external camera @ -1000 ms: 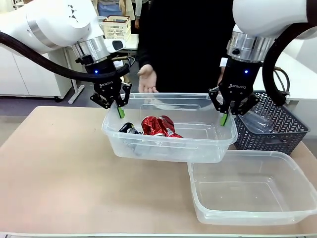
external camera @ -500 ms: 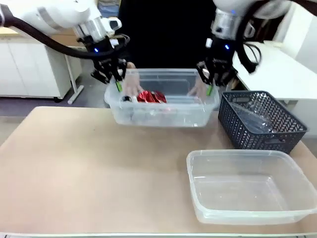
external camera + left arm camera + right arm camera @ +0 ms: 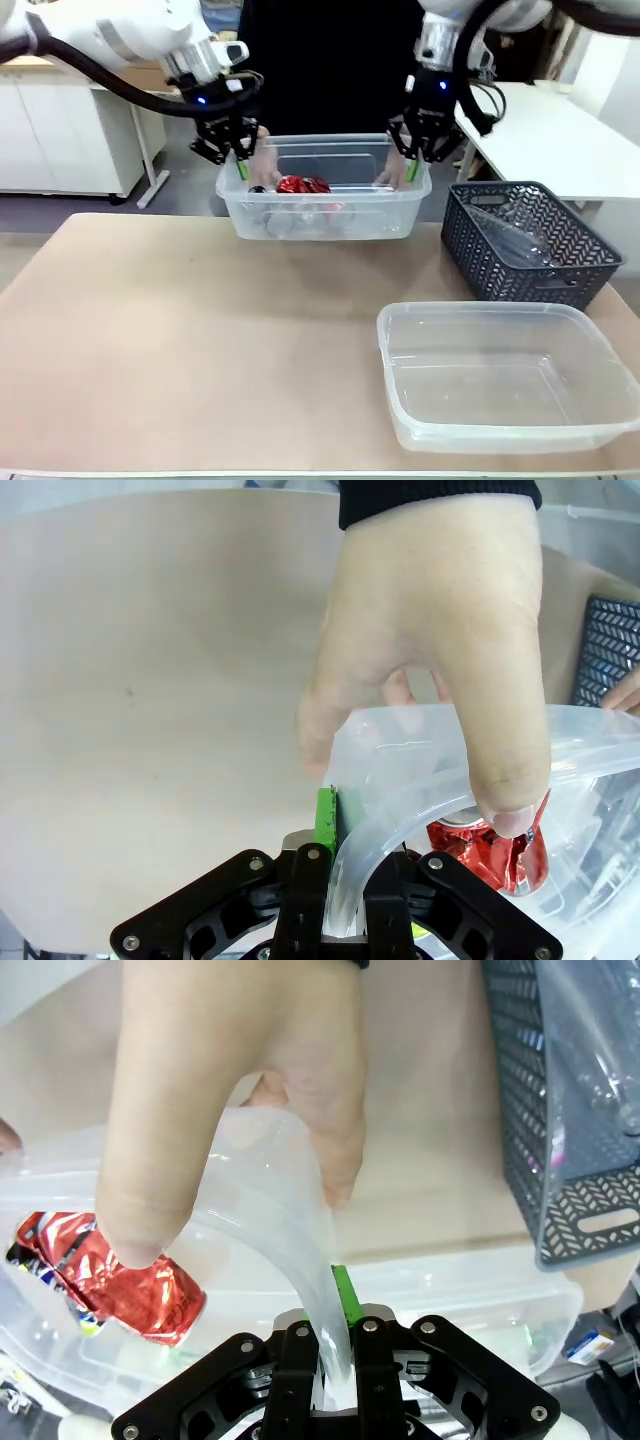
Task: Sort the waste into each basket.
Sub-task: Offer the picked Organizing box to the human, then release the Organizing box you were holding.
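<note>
1. Left gripper [image 3: 240, 168] is clamped tight on the rolled rim at the left end of the far tub [image 3: 325, 215]. In the left wrist view its green pad lies flat against the outside of the rim, and the clear plastic is pinched between the two fingers.
2. One hand of the person [image 3: 430, 650] grips that same end just beyond the gripper. Its thumb is over the rim and its fingers show through the clear wall.
3. The far tub is clear with rounded corners and sits level between the two arms at the far edge of the table [image 3: 180, 330]. I cannot tell whether its base touches the tabletop.
4. Crumpled red cans [image 3: 303, 185] lie inside that tub, toward its left half. The other waste around them is too blurred to name.
5. The person's other hand [image 3: 230, 1090] holds the right end the same way, thumb down inside close to a red can.
6. Right gripper [image 3: 412, 168] is closed on the right-end rim, its jaws nipping the plastic just beside that hand.
7. A dark grey lattice basket [image 3: 530, 270] stands on the table to the right of the far tub, apart from it. A clear plastic bottle [image 3: 510, 240] lies inside it.
8. A second clear tub [image 3: 500, 430] stands at the near right, in front of the basket and well apart from the far tub.
</note>
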Controlling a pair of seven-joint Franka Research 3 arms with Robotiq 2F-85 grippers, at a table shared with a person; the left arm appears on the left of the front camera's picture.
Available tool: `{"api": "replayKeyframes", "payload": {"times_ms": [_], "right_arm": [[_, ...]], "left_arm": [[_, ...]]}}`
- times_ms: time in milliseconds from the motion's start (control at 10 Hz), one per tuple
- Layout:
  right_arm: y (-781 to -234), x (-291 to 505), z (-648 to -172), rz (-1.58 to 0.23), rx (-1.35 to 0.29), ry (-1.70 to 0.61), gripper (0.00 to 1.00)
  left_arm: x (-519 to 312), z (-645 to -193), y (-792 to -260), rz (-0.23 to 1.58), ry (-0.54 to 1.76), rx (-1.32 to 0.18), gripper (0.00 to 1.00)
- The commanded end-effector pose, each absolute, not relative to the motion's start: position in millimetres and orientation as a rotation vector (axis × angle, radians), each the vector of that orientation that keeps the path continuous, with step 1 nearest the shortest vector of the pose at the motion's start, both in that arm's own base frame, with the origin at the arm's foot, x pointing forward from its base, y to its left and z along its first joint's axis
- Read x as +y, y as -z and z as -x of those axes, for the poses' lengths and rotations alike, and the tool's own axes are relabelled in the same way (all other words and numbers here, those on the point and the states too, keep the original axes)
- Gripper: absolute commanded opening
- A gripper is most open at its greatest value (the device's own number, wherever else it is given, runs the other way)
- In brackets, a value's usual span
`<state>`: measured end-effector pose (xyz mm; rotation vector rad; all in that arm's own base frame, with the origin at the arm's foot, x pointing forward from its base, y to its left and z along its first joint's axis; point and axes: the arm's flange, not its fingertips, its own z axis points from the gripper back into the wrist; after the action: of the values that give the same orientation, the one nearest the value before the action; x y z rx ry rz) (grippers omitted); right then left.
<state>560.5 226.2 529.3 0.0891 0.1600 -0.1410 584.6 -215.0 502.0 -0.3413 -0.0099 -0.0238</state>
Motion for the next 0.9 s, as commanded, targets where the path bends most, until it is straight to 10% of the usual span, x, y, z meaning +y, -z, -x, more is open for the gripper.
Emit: {"api": "replayKeyframes", "payload": {"times_ms": [0,700,800], "right_arm": [[-528.5,223.2,-549.3,-0.086,0.152,0.142,0.04],[-532.8,225.9,-556.4,-0.086,0.156,0.140,0.04],[-545.6,218.5,-553.0,-0.098,0.089,0.181,0.21]], "left_arm": [[-213.3,-577.0,-510.2,0.353,0.015,-0.021,0.05],[-213.3,-577.0,-510.2,0.353,0.015,-0.021,0.05],[-215.2,-581.3,-507.1,0.339,0.029,-0.011,0.33]]}}
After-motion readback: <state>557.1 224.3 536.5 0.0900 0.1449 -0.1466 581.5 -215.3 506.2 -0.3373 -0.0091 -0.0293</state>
